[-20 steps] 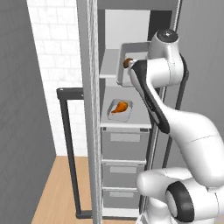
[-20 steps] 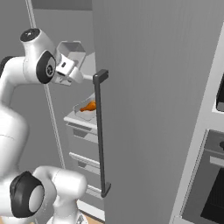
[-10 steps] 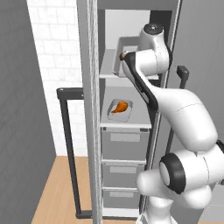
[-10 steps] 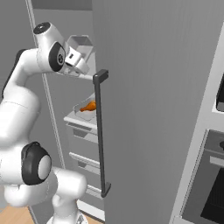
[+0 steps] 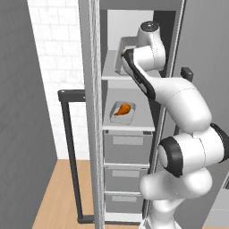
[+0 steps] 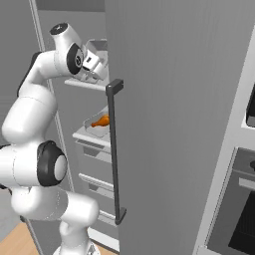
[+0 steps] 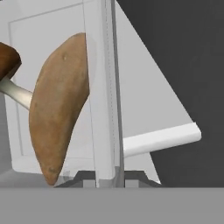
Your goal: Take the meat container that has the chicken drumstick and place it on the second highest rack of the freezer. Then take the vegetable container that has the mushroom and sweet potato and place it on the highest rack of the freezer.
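Note:
My gripper is shut on the rim wall of the clear vegetable container, which it holds over the freezer's highest rack. Whether the container touches the rack I cannot tell. In the hand view the container's wall runs up between my fingertips. Behind that wall lie the tan sweet potato and, at the left edge, the brown-capped mushroom. One shelf lower, the meat container with the orange chicken drumstick rests on the second rack. From the right side, the gripper and vegetable container sit just behind the door edge.
The freezer door stands open with its long dark handle close to my arm. Grey drawers stack below the shelves. A black wall oven is at the far right, and a white brick wall at the left.
The arm has stretched up and forward, carrying the vegetable container deeper into the freezer at top-rack height. The drumstick's container has stayed in place.

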Tool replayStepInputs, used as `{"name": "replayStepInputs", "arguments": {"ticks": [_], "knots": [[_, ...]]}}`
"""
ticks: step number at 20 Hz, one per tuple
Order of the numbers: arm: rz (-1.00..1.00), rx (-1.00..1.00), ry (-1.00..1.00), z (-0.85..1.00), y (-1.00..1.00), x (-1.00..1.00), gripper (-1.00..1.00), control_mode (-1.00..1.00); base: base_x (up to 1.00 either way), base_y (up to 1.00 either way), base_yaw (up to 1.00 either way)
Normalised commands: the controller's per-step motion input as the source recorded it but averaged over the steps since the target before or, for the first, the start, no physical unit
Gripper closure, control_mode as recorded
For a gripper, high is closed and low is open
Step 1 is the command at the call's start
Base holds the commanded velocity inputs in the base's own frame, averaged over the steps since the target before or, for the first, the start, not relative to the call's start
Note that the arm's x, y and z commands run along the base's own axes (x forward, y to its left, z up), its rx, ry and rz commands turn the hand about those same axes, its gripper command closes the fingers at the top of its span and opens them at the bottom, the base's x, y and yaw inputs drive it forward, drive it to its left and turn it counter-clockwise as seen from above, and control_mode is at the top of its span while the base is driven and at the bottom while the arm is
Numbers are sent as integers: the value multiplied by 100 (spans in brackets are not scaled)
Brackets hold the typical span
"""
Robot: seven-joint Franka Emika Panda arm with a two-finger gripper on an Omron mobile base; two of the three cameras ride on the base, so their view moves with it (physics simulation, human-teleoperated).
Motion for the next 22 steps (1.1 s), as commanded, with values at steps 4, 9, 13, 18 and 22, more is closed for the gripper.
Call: {"name": "replayStepInputs", "arguments": {"ticks": [4, 9, 13, 18, 22], "knots": [[0, 0, 8, -48, 0, 39, 100, -100, 0, 0, 0], [0, 0, 0, -15, 0, 45, 100, -100, 0, 0, 0], [-1, 0, 0, 0, -11, 57, 100, -100, 0, 0, 0], [-4, 0, 0, 0, -10, 29, 100, -100, 0, 0, 0], [0, 0, 0, 0, 0, 0, -100, -100, 0, 0, 0]]}}
